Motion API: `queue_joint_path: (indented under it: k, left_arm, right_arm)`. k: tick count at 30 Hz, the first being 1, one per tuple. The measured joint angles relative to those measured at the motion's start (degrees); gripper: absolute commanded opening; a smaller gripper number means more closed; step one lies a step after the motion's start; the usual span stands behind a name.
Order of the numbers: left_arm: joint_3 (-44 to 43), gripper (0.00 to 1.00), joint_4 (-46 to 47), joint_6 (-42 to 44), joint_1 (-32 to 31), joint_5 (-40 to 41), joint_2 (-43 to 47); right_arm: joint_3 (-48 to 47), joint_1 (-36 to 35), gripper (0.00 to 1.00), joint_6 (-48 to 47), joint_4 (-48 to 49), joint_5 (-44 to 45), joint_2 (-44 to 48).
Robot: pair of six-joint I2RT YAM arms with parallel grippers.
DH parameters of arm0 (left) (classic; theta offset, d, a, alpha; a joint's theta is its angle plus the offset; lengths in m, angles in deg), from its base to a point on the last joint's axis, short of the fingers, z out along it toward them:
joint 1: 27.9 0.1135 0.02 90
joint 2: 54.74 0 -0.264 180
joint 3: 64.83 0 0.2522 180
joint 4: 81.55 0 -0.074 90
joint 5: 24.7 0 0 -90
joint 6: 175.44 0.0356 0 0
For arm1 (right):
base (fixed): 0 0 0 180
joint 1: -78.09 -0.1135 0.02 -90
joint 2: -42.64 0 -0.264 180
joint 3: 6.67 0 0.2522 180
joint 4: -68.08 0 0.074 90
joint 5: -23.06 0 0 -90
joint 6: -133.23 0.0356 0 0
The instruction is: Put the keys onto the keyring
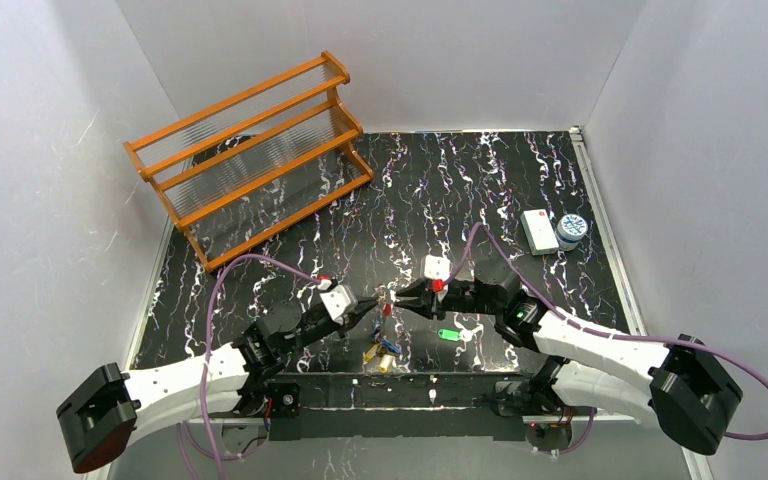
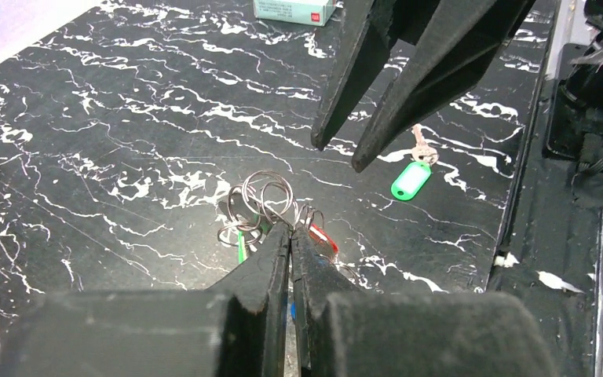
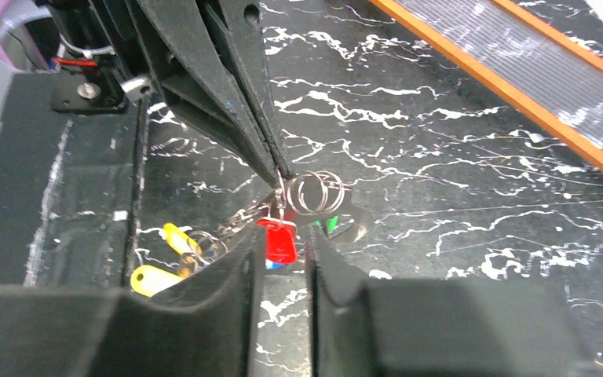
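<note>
At the upper left of the top view stands a wooden rack (image 1: 250, 150), well apart from everything else. Lower down, near the middle of the frame, the left hand (image 1: 370, 309) is closed completely. Its tips pinch the keyring (image 2: 265, 195) and hold it above the dark marbled surface (image 1: 480, 180).

The keyring shows as thin wire loops that overlap, and I cannot count them. In the top view it is too small to make out. In the left wrist view the loops stand up from the fingertips, with their flat side toward the camera. Under them hangs the red key tag (image 3: 280, 239), its long axis nearly vertical in the right wrist view. Its metal key is hidden. A green piece (image 3: 331, 226) behind the loops is cut off, and I cannot tell what it is.

Below the hands in the top view lie 2 yellow key tags (image 3: 161, 276) and a blue key tag (image 1: 390, 348), close together. The blue one is hard to make out.

Just right of the keyring, the right hand (image 1: 398, 297) is partly open and holds nothing. Its tips are near the loops but apart from them.

Further right the green key tag (image 2: 411, 179) lies flat. In the left wrist view its long axis runs from lower left to upper right, with the metal key at the upper end.

At the right edge of the surface sits a white box (image 1: 537, 230), and just beside it a round blue-and-white container (image 1: 571, 230).
</note>
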Motion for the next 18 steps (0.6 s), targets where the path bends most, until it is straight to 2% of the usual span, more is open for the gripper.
queue_joint_path:
  k: [3,7,13,16,18]
  left_arm:
    - [3.4,0.0,6.1,-1.8,0.0,0.0,0.3]
    - [6.7,0.0,11.6,-2.6,0.0,-0.1,1.2]
    - [7.5,0.0,15.5,-2.8,0.0,-1.0,2.1]
    - [7.5,0.0,16.4,-2.8,0.0,-1.9,2.1]
    - [7.5,0.0,16.7,-2.8,0.0,-2.4,2.0]
  right_arm:
    - [0.1,0.0,0.23,1.5,1.9,-1.2,-0.4]
    - [0.1,0.0,0.26,3.5,4.7,-2.9,-1.2]
    - [0.1,0.0,0.33,5.0,8.7,-6.3,-3.3]
    - [0.1,0.0,0.43,5.2,10.1,-7.5,-5.3]
    - [0.1,0.0,0.46,5.3,10.8,-8.0,-6.4]
